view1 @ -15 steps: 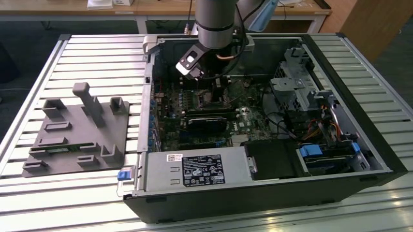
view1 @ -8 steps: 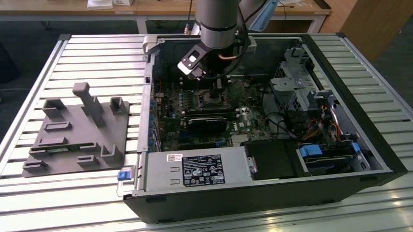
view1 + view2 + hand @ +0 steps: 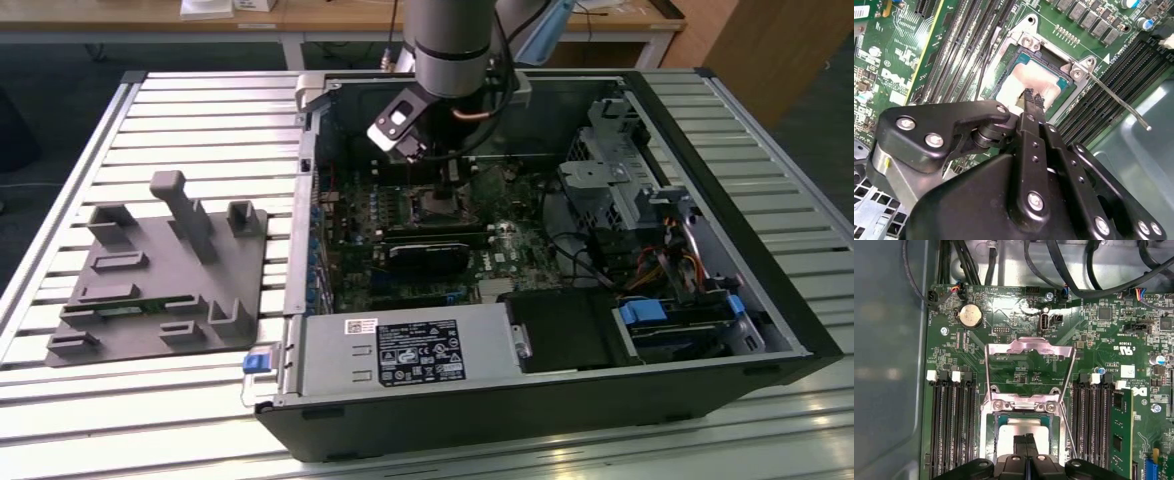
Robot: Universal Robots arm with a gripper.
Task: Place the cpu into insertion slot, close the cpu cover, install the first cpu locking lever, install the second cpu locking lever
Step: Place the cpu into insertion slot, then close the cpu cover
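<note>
Silver-grey cpu lies seated in the insertion slot on the motherboard inside the open black computer case. The cpu cover is swung back, open. The gripper, fingers pressed together and holding nothing, has its tips at the cpu's top face.

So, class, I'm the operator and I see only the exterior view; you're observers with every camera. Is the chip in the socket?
Observer: Yes; in the second wrist view the chip lies flat in the socket.
Operator: And the cover?
Observer: Open; in the first wrist view the cover stands flipped back off the socket.
Operator: The hand?
Observer: Shut; in the second wrist view the hand has its tips over the chip's middle.
</note>
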